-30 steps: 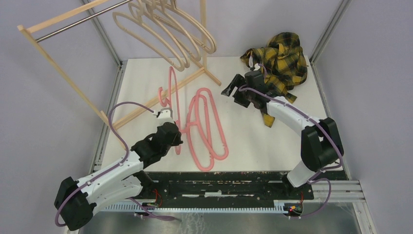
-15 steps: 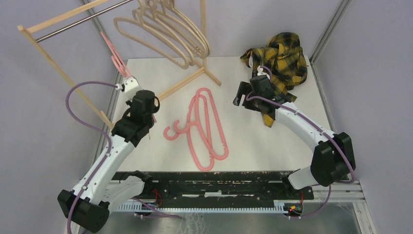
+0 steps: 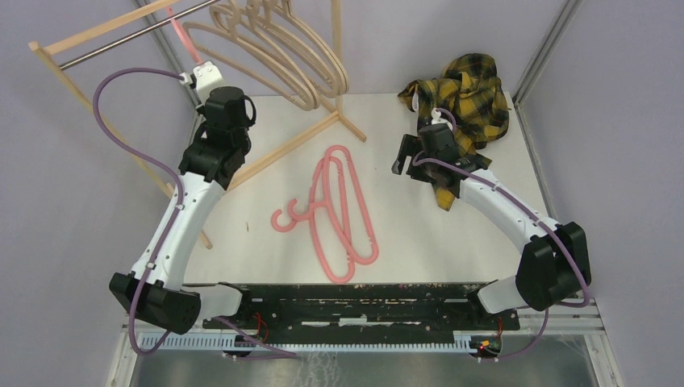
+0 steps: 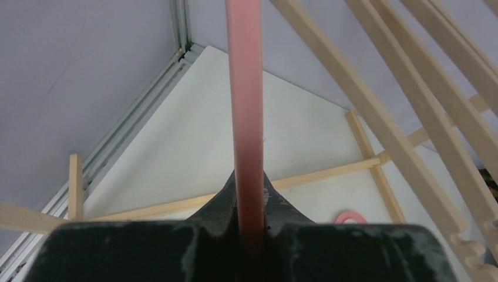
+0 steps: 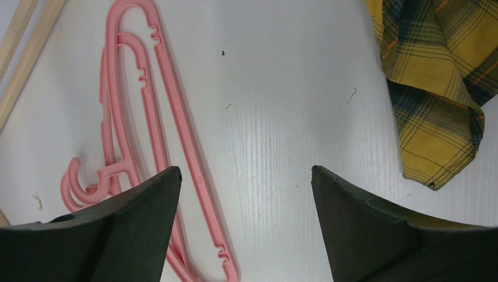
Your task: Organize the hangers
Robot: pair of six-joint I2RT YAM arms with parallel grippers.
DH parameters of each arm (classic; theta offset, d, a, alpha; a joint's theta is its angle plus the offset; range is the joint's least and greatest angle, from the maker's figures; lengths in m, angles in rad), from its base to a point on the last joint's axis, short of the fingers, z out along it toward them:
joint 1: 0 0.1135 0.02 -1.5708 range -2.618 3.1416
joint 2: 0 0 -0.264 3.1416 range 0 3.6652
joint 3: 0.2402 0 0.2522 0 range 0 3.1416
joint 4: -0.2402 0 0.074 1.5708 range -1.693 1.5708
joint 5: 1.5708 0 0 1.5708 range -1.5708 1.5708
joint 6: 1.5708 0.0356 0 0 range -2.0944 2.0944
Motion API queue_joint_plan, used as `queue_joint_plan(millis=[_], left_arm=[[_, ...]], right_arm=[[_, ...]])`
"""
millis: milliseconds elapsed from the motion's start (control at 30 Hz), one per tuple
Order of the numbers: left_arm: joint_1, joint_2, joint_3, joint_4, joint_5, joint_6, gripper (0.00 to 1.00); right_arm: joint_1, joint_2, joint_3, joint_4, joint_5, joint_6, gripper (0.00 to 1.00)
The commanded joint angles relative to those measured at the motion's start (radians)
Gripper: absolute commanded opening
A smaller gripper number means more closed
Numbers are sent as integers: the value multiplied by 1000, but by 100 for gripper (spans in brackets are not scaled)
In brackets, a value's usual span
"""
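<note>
Pink hanger (image 4: 245, 117), pinched tight in the left gripper (image 4: 249, 200), is up at the rail (image 3: 121, 42); a skewed hook could miss it and drop. Right gripper (image 5: 245, 188) gapes empty.

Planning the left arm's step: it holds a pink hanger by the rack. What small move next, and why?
Probably ease the left gripper toward the metal rail to hook the pink hanger on beside the beige hangers: it is clamped and raised near the rail, apparently unhooked.

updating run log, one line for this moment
left hand: shut on pink hanger near rail | right hand: open | pink hangers on table
</note>
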Motion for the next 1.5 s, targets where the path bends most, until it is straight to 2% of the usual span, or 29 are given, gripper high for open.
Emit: queue_joint_plan(millis=[0, 633, 900, 1133, 1300, 1367, 1467], left_arm=[[23, 53, 113, 30, 10, 87, 3], [167, 207, 241, -70, 107, 96, 3], [167, 316, 332, -213, 206, 140, 3], [152, 335, 348, -241, 282, 148, 3], [107, 399, 449, -319, 300, 181, 3], [85, 397, 449, -314, 312, 186, 9], [60, 375, 432, -278, 335, 195, 23]], right_arm=[[-17, -25, -5, 10, 25, -18, 89], [-42, -14, 4, 20, 8, -10, 89], [-45, 12, -3, 42, -11, 9, 89], [-47, 35, 5, 55, -18, 16, 89], [-48, 52, 17, 55, -24, 18, 89], [-48, 54, 17, 58, -24, 18, 89], [-49, 59, 17, 58, -27, 20, 89]])
